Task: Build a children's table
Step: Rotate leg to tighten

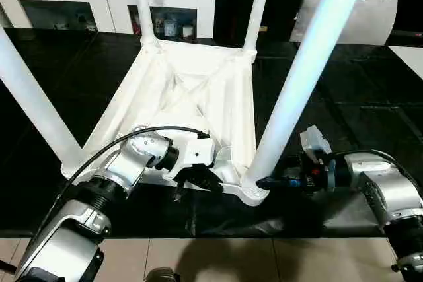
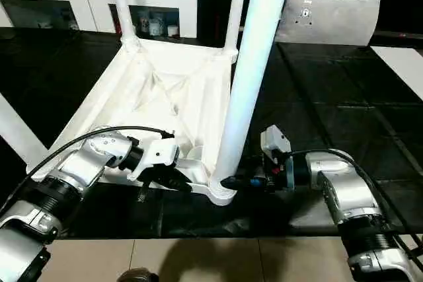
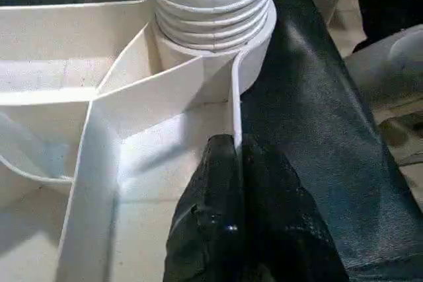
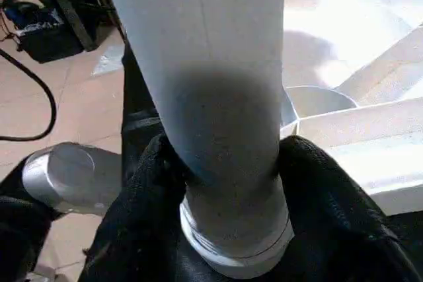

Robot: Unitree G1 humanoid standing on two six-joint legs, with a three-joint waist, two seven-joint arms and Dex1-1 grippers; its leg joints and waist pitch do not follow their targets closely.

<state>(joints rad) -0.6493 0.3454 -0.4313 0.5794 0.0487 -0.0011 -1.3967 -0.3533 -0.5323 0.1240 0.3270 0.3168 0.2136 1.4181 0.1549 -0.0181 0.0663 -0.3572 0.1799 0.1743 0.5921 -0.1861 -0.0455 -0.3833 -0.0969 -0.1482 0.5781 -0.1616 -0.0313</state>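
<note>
1. Lying upside down on the black work table (image 1: 370, 130), the tabletop (image 1: 198, 84) shows its ribbed underside, with four legs standing up out of its corner sockets.
2. Nearest on the right, one leg (image 1: 301, 77) rises steeply from its socket (image 1: 254, 193), leaning slightly; its long axis runs up and away from the tabletop.
3. The right gripper (image 1: 271, 181) reaches in level from the right, at the very foot of that leg. Its fingers (image 4: 149, 189) sit on either side of the tube just above the socket, roughly half open and against the tube; it looks like a grip, though how firm I cannot tell.
4. The left gripper (image 1: 198, 181) is pinched shut on the tabletop's near rim wall (image 3: 235, 110), one finger inside the wall and one outside, just beside the same socket.
5. Judgement: the right arm is the one on the leg, so seating it falls to that arm, turning the leg about its axis to screw it into the socket while the left steadies the tabletop.
</note>
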